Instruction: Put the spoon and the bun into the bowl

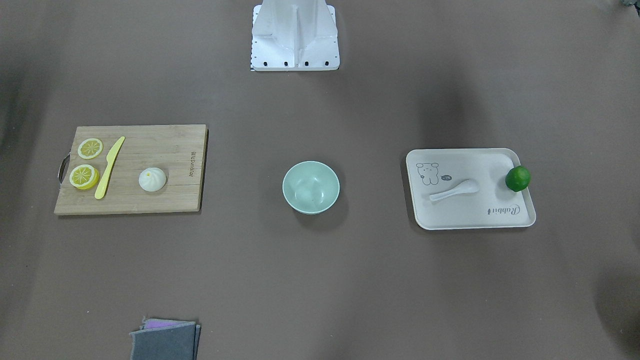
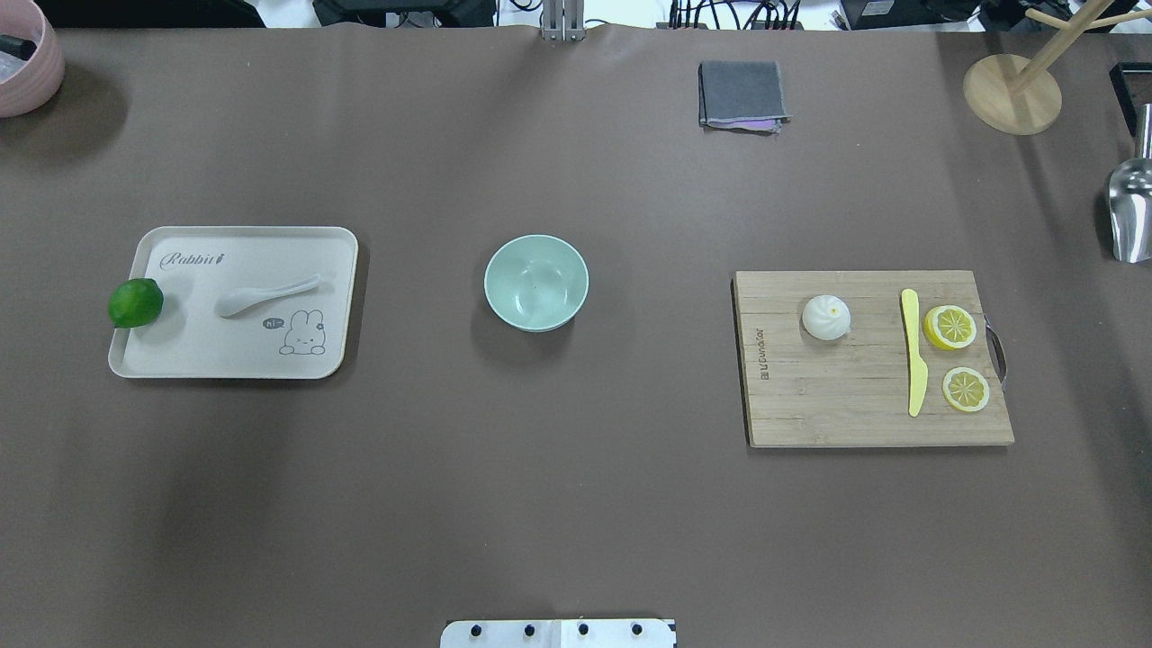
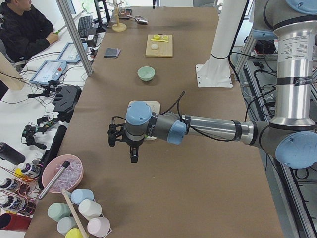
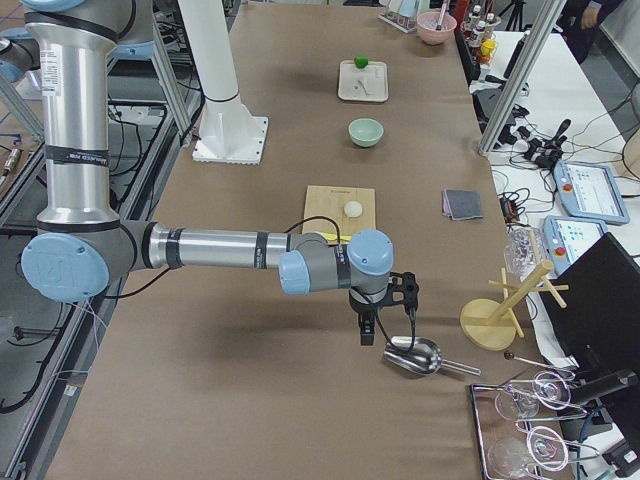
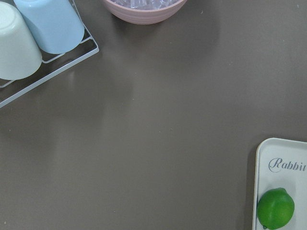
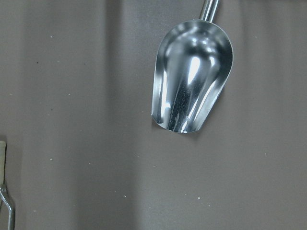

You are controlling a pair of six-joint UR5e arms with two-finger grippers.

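The white spoon [image 2: 268, 294] [image 1: 454, 190] lies on a cream tray [image 2: 225, 351] on the robot's left. The white bun [image 2: 826, 317] [image 1: 152, 179] sits on a wooden board [image 2: 837, 405] on the robot's right. The empty mint-green bowl [image 2: 536, 282] [image 1: 310, 187] stands between them. My left gripper [image 3: 130, 148] shows only in the exterior left view, beyond the tray's end. My right gripper [image 4: 372, 325] shows clearly only in the exterior right view, beyond the board, above a metal scoop. Both are open.
A lime [image 2: 135, 302] rests on the tray's edge. A yellow knife [image 2: 913, 351] and lemon slices [image 2: 949, 327] lie on the board. A grey cloth [image 2: 742, 94], a metal scoop [image 6: 192, 91], a wooden stand [image 2: 1012, 90] and a pink bowl [image 2: 27, 58] sit near the table's edges.
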